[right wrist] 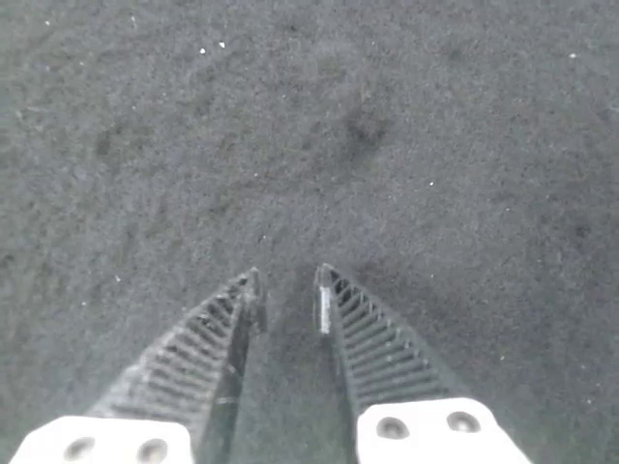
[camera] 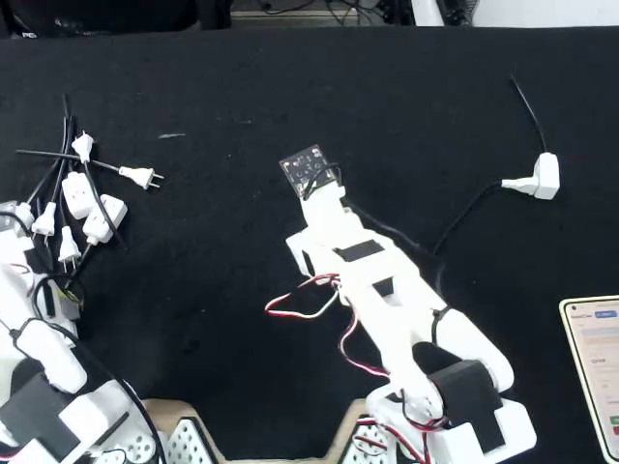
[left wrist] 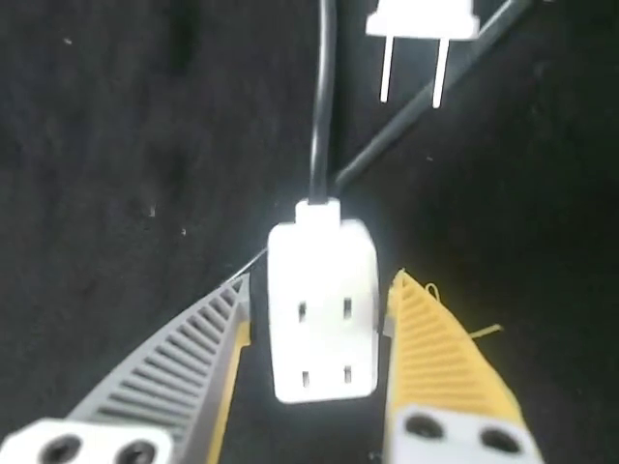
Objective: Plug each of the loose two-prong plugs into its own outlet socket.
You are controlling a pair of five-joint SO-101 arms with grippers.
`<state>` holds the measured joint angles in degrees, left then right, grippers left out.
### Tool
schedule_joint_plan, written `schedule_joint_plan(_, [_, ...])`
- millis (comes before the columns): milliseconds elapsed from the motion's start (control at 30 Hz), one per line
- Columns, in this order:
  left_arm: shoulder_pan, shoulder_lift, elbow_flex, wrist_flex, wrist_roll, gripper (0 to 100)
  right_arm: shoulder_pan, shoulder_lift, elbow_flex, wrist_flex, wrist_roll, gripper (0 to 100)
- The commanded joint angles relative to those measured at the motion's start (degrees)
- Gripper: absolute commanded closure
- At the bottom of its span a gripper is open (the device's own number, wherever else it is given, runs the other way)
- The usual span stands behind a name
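Note:
A white outlet socket (left wrist: 322, 319) with a black cable lies between the fingers of my left gripper (left wrist: 319, 282). The yellow finger (left wrist: 426, 338) is just clear of its side and a thin dark gap shows at the grey finger (left wrist: 193, 348), so the gripper is open. Just beyond lies a loose two-prong plug (left wrist: 421, 24), prongs pointing at the socket. In the high view the left arm (camera: 39, 358) is at the lower left, by a cluster of plugs and sockets (camera: 82, 208). My right gripper (right wrist: 287, 275) hangs slightly open over bare black cloth at the table's middle (camera: 309, 179).
Another loose plug (camera: 140, 176) lies just right of the cluster. A plug joined to a socket (camera: 537, 179) rests at the far right with its cable trailing. A phone (camera: 595, 367) lies at the right edge. Red and white wires (camera: 309, 300) loop beside the right arm.

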<state>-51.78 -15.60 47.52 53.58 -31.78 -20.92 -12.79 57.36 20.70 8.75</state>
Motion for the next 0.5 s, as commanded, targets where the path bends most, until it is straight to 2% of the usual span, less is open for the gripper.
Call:
schedule_joint_plan(0, [0.4, -0.35, 3.38, -5.98, 0.18, 77, -0.88, -0.4, -0.13, -1.49, 0.0, 91.7])
schedule_joint_plan(167, [0.31, -1.05, 6.46, -7.74, 0.26, 78, -0.88, -0.4, -0.13, -1.49, 0.0, 91.7])
schedule_joint_plan(233, [-0.04, -1.14, 6.2, -7.3, 0.26, 83, -0.88, -0.4, -0.13, -1.49, 0.0, 91.7])
schedule_joint_plan(333, [-0.04, -1.14, 3.38, -2.37, 0.35, 99, -0.88, -0.4, -0.13, -1.49, 0.0, 91.7])
schedule_joint_plan(400, [0.4, -1.14, 1.36, 1.41, 0.35, 95, -0.88, -0.4, -0.13, -1.49, 0.0, 91.7])
schedule_joint_plan(467, [0.13, -1.14, -0.57, 3.78, 0.35, 97, -0.88, -0.4, -0.13, -1.49, 0.0, 91.7])
